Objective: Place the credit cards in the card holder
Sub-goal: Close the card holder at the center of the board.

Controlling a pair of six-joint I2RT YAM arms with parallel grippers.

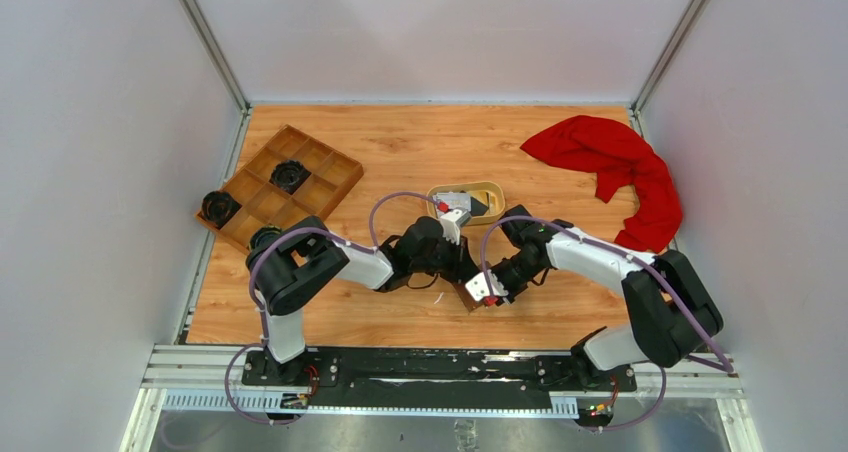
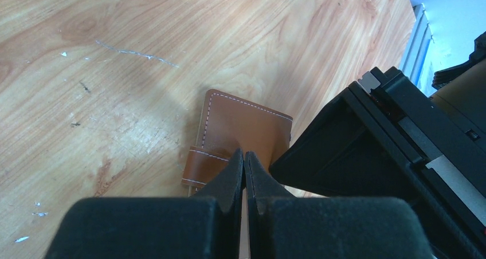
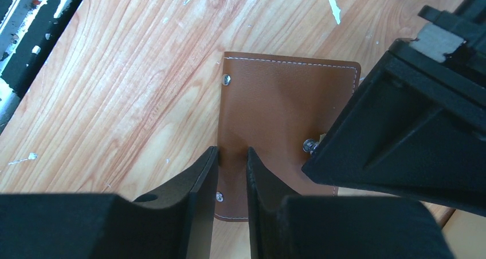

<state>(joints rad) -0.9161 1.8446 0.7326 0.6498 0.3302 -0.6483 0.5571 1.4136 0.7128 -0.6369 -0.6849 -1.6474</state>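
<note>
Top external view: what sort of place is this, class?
Probably a robotics test cell: left arm and right arm bolted to a metal rail, a wooden table boxed in by plain white panels.

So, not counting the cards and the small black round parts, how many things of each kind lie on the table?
Brown leather card holder: 1
Oval tan dish: 1
Wooden compartment tray: 1
Red cloth: 1
Total: 4
</note>
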